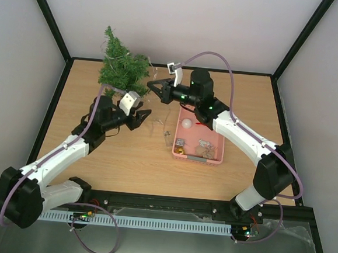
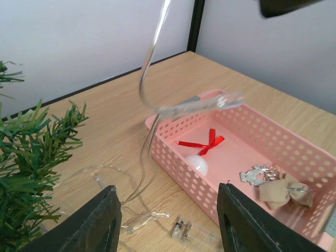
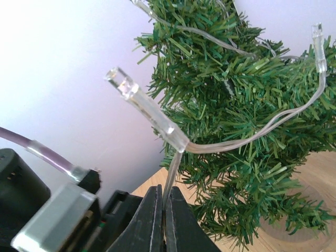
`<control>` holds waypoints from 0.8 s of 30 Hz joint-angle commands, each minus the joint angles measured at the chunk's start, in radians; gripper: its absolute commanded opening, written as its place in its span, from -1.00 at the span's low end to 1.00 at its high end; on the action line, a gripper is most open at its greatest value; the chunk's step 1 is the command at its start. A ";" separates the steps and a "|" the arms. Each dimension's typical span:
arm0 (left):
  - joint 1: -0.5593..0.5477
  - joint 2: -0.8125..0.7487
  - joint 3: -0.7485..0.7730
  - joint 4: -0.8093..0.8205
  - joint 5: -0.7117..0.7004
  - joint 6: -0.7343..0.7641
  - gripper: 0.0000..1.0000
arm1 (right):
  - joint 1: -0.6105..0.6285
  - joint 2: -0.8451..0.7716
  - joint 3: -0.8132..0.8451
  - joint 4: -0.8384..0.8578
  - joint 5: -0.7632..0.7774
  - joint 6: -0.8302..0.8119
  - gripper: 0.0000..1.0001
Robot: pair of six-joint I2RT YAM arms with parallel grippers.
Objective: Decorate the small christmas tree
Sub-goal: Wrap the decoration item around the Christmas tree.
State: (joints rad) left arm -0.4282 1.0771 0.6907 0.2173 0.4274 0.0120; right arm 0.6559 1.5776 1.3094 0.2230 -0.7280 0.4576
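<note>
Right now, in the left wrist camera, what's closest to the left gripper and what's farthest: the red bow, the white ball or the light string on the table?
From the left gripper:
1. the light string, on the table just ahead of it.
2. the white ball, inside the pink basket.
3. the red bow, in the basket just behind the ball.

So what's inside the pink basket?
A white ball, a red ribbon bow, a silver ornament and a beige bow lie in the pink basket. From above, the right arm covers its far corner; anything there is hidden.
</note>
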 commanded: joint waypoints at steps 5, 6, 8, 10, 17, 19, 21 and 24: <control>-0.009 0.069 -0.005 0.174 -0.053 0.031 0.03 | 0.002 -0.045 -0.002 0.079 0.001 0.033 -0.97; -0.010 0.076 -0.005 0.188 -0.054 0.032 0.02 | 0.001 -0.044 -0.002 0.082 0.001 0.036 -0.97; -0.010 0.085 -0.006 0.206 -0.056 0.035 -0.08 | 0.002 -0.046 -0.003 0.084 0.001 0.036 -0.97; -0.011 0.087 -0.007 0.216 -0.064 0.036 -0.24 | 0.002 -0.047 -0.005 0.084 0.006 0.036 -0.97; -0.011 0.027 -0.034 0.200 -0.090 0.020 -0.95 | 0.002 -0.048 -0.006 0.082 0.017 0.037 -0.97; -0.011 -0.003 -0.039 0.174 -0.099 0.016 -0.95 | 0.002 -0.048 -0.004 0.081 0.028 0.038 -0.97; -0.011 -0.035 -0.038 0.135 -0.109 0.009 -0.95 | 0.002 -0.047 -0.005 0.078 0.038 0.036 -0.97; -0.010 -0.096 -0.035 0.079 -0.133 -0.008 -0.95 | 0.002 -0.046 -0.003 0.074 0.048 0.029 -0.96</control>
State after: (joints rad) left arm -0.4339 1.0557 0.6605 0.3389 0.3286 0.0177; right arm 0.6559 1.5669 1.3090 0.2607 -0.7006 0.4839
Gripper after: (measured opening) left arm 0.029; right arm 0.018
